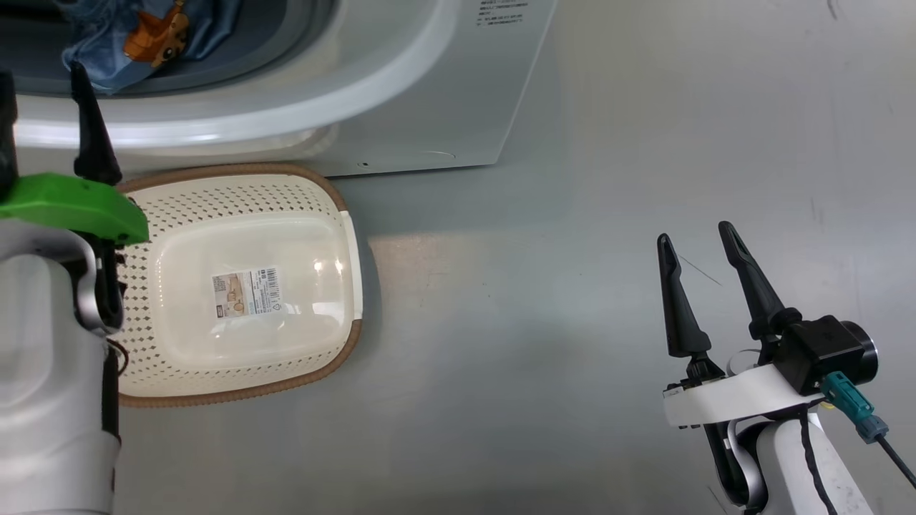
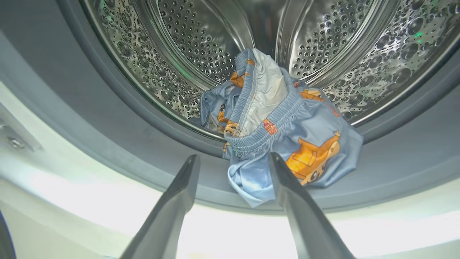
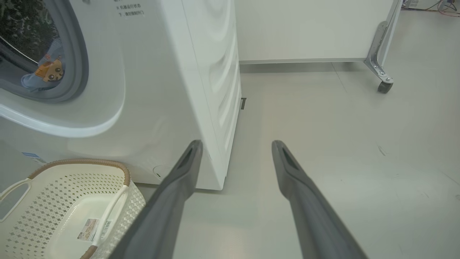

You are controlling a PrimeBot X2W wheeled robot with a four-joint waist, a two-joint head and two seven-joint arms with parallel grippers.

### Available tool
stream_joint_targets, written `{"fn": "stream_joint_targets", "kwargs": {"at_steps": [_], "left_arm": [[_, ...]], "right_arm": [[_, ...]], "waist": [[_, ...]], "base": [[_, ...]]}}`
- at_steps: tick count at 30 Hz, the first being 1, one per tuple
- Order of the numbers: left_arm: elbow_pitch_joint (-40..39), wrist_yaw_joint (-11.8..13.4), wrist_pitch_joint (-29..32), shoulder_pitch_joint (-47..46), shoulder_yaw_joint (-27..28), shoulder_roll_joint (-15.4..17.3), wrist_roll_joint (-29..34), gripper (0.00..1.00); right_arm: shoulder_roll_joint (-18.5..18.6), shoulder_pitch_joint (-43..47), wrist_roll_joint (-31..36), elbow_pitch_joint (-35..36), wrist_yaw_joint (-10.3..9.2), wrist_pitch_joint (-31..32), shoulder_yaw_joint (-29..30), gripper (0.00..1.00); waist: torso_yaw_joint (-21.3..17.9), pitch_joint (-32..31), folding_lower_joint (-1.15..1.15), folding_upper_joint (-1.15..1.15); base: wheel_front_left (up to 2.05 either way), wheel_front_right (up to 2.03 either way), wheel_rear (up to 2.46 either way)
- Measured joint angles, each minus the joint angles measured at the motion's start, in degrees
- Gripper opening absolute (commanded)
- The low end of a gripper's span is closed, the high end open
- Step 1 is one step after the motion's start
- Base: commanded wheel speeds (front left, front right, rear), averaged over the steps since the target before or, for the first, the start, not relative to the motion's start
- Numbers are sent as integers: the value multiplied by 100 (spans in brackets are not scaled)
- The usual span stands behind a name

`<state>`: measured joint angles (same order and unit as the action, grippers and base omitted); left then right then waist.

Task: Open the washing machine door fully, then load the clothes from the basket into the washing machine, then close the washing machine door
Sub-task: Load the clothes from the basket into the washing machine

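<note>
The white washing machine [image 1: 401, 107] stands with its opening uncovered; its door is out of view. Light blue clothes [image 2: 287, 136] with orange figures lie on the steel drum's lip and hang over the grey gasket [image 2: 107, 118], also seen as clothes [image 1: 136, 36] and clothes [image 3: 43, 72]. My left gripper [image 2: 234, 157] is open just short of them, with nothing between its fingers; in the head view the left gripper [image 1: 46, 121] is above the basket's left end. The cream basket [image 1: 315, 214] sits on the floor before the machine, with just a barcode sticker [image 1: 247, 292] inside. My right gripper [image 1: 695, 234] hangs open over bare floor.
Grey floor spreads to the right of the machine. A white panel on a metal leg with a caster wheel [image 3: 383, 86] stands behind the machine's right side. The basket [image 3: 72, 169] nearly touches the machine's front.
</note>
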<state>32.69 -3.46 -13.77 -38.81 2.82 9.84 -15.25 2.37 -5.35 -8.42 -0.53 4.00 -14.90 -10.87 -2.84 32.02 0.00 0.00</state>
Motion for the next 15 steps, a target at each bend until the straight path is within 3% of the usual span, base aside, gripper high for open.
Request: {"fn": "stream_joint_targets", "kwargs": {"at_steps": [7, 15], "left_arm": [[-621, -211, -51, 859, -255, -155, -2, 100], [-1304, -261, -66, 1745, -196, -190, -190, 100]], "right_arm": [[8, 2, 51, -15, 60, 0, 37, 100], [10, 4, 113, -14, 96, 0, 123, 100]], "waist": [[150, -60, 0, 0], [181, -60, 0, 0]], "base": [[0, 0, 0], [0, 0, 0]]}}
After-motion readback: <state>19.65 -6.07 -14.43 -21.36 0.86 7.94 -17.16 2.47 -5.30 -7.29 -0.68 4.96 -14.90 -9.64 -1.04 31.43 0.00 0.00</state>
